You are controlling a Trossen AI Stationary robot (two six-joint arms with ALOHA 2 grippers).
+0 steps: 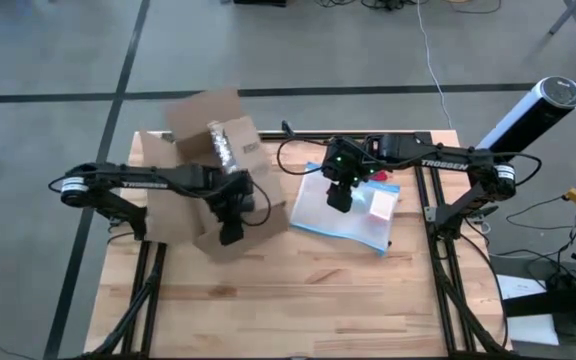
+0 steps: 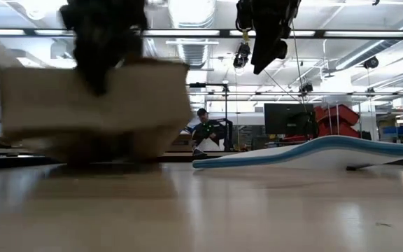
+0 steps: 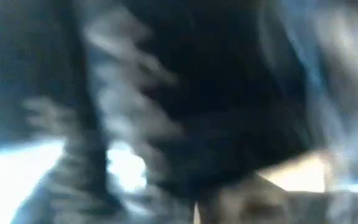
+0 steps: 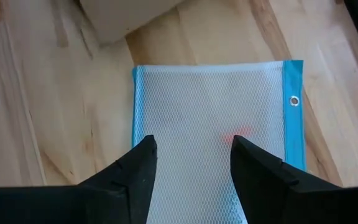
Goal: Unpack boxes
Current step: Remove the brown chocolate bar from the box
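The brown cardboard box (image 1: 213,170) stands at the table's left middle, flaps open toward the far edge, with pale crumpled filling (image 1: 220,146) showing inside; it is blurred in the low view (image 2: 93,105). My left gripper (image 1: 231,212) is at the box's near right side, and the left wrist view is a dark blur. My right gripper (image 4: 191,162) hangs open above a clear mesh pouch with a blue edge (image 4: 210,106), which lies flat on the table (image 1: 353,215). Something small and red (image 4: 238,134) shows through the mesh.
Bare wooden table (image 1: 298,300) lies along the near edge in front of both arms. A white cylinder (image 1: 533,110) stands off the table at the far right. In the room behind, a person (image 2: 205,129) sits far off.
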